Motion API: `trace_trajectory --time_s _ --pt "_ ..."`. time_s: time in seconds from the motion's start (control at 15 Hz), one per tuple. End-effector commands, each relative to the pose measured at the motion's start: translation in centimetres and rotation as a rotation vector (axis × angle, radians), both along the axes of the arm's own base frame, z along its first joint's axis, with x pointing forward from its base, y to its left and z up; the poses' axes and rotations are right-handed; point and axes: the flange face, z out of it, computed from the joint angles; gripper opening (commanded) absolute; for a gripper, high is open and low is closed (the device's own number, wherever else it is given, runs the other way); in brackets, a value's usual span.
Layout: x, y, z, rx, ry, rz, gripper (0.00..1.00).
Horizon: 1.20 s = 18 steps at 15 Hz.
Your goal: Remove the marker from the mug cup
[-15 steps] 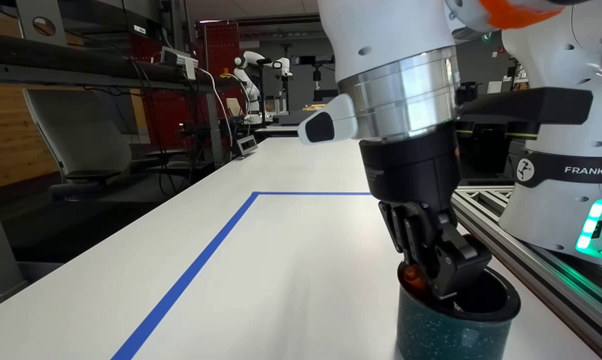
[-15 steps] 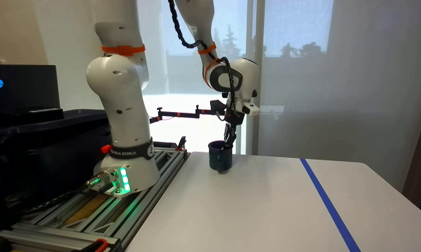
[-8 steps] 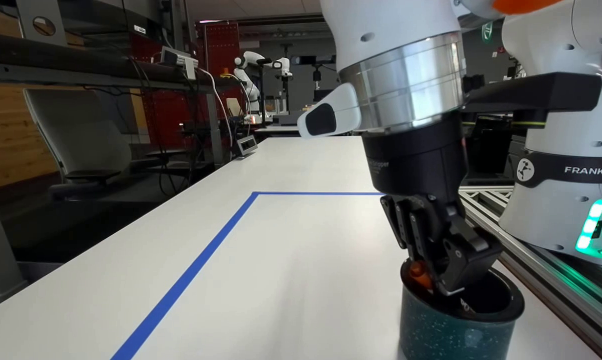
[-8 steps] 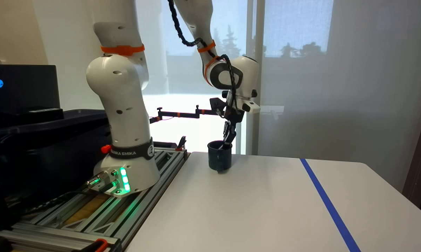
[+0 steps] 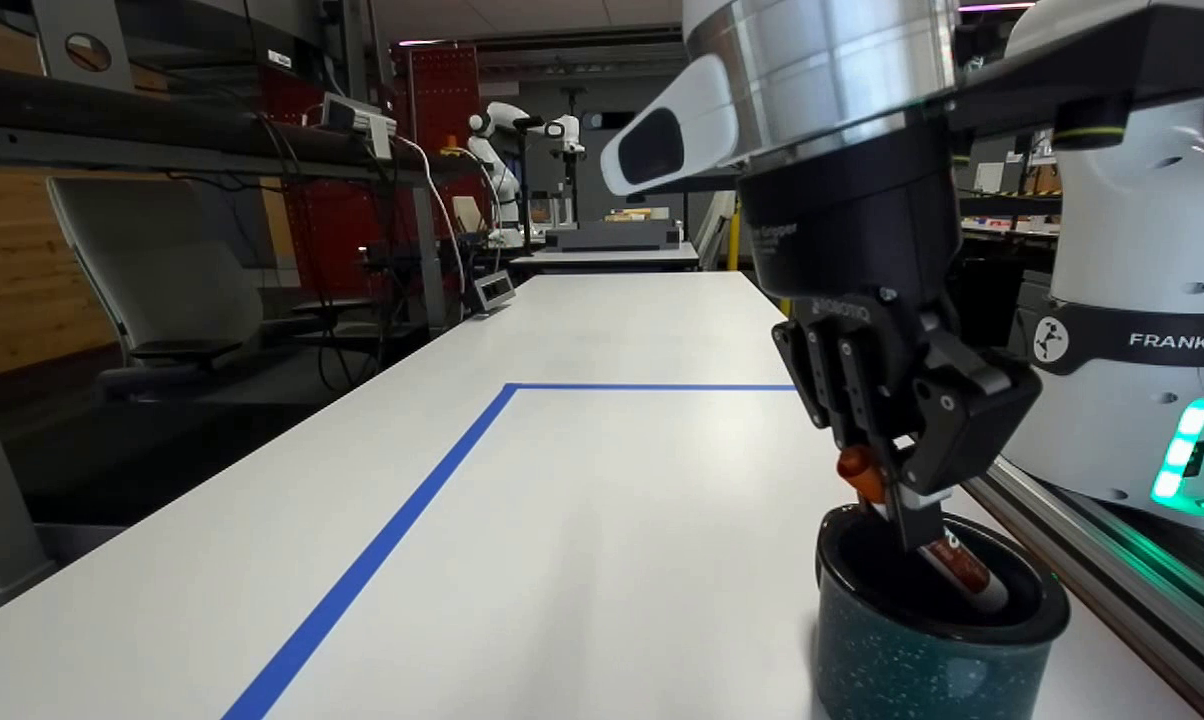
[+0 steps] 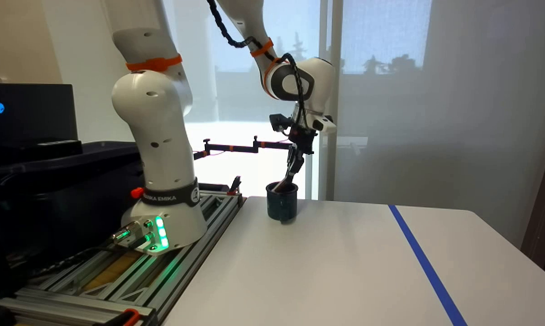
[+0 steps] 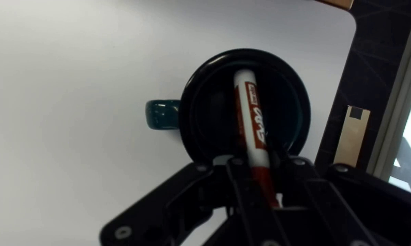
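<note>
My gripper (image 7: pixel 256 147) pinches the marker (image 7: pixel 249 109), red end (image 5: pixel 860 472) out of the mug cup (image 5: pixel 932 665), white end (image 7: pixel 245 75), at wrist-view twelve o'clock, seemingly yet to clear.

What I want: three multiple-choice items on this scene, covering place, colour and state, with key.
1. Where is the white end of the marker?
A. Inside the mug
B. Outside it
C. Under it

2. What colour is the tape?
A. Yellow
B. Green
C. Blue

3. How is the hand?
A. Wide open
B. Closed on the marker
C. Closed, gripping nothing

1 A: the wrist view shows it within the mug's opening.
2 C: both exterior views show it blue.
3 B: the wrist view shows the marker clamped in its grip.
</note>
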Motion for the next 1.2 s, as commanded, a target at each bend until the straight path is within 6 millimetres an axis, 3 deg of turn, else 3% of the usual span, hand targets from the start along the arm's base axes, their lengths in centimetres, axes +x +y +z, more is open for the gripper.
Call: trace_trajectory --time_s 0.0,0.4,0.67,1.13 --pt "-0.7 -0.7 3.0 0.004 -0.02 -0.013 0.05" --pt "1.2 -3.0 6.7 -0.029 -0.055 -0.038 0.05" --pt "3.1 -4.8 8.1 -0.097 -0.049 -0.016 0.05" --pt "6.8 -8.6 6.2 -0.118 0.004 0.051 0.05"
